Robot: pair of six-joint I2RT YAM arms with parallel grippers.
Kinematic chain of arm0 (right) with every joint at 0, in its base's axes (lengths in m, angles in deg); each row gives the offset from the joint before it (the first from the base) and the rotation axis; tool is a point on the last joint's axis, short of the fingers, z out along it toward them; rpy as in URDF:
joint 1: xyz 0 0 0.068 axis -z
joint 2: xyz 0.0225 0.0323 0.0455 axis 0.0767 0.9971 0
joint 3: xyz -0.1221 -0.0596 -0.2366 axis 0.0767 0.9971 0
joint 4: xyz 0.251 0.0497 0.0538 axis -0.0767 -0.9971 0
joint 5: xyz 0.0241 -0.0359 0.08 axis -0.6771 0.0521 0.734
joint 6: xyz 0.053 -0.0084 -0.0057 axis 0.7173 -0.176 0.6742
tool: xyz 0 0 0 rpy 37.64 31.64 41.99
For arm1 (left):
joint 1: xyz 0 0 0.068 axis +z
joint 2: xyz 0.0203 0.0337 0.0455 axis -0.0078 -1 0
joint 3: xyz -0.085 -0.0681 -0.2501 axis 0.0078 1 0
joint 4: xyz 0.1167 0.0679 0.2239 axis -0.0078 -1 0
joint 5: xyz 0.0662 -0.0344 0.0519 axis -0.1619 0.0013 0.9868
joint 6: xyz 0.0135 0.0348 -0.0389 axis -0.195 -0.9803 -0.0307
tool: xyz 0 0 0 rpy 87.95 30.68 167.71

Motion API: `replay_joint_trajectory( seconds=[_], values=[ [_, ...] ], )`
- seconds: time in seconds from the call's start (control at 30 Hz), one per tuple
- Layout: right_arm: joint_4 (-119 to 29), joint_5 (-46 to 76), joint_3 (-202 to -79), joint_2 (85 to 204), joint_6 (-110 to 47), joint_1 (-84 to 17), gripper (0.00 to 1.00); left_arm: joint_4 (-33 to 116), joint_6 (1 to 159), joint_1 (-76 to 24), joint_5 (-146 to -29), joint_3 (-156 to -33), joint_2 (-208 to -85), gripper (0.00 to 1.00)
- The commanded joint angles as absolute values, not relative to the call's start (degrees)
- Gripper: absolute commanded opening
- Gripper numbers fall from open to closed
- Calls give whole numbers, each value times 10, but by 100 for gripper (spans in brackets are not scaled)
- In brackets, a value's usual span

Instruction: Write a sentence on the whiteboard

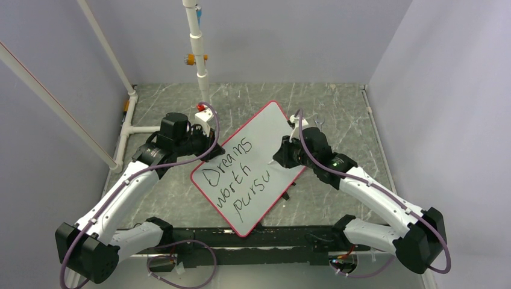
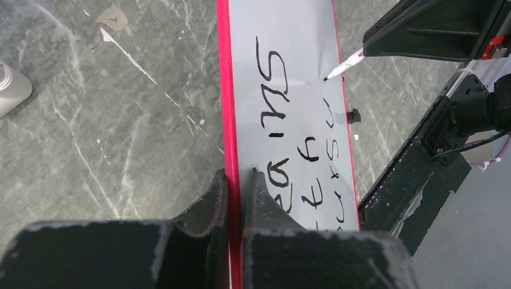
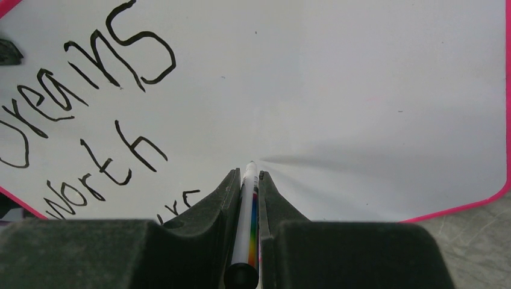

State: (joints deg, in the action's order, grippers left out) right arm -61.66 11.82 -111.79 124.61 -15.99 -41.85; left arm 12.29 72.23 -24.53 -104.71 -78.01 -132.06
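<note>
The whiteboard (image 1: 265, 129), white with a red rim, lies tilted like a diamond mid-table. The sentence (image 1: 238, 177) in black marker reads "Dreams worth pursu" on three lines. My left gripper (image 1: 209, 144) is shut on the board's upper-left rim; in the left wrist view its jaws (image 2: 240, 179) pinch the red edge of the whiteboard (image 2: 289, 36) beside the lettering (image 2: 280, 108). My right gripper (image 1: 282, 158) is over the board's right side, shut on a white marker (image 3: 247, 211). The marker tip points at the whiteboard (image 3: 361, 90) right of the sentence (image 3: 90, 90). The marker (image 2: 344, 65) also shows from the left wrist.
A white pipe frame (image 1: 197, 54) stands at the back and left. An end of the pipe frame shows over the grey marbled table left of the board. A small black piece (image 1: 285, 195) sits by the board's lower right edge. Walls close in on three sides.
</note>
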Motion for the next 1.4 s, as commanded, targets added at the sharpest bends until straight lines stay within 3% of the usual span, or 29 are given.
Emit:
replay_joint_trajectory(
  seconds=[0.0, 0.83, 1.37],
  values=[
    [-575, 110, -1118, 1253, -144, -414, 0, 104, 659, -253, -1023, -775, -1312, 0],
    [-611, 94, -1039, 1202, -132, -410, 0, 103, 659, -253, -1018, -776, -1316, 0],
    [-581, 112, -1118, 1208, -131, -410, 0, 102, 658, -252, -1015, -776, -1319, 0]
  ],
)
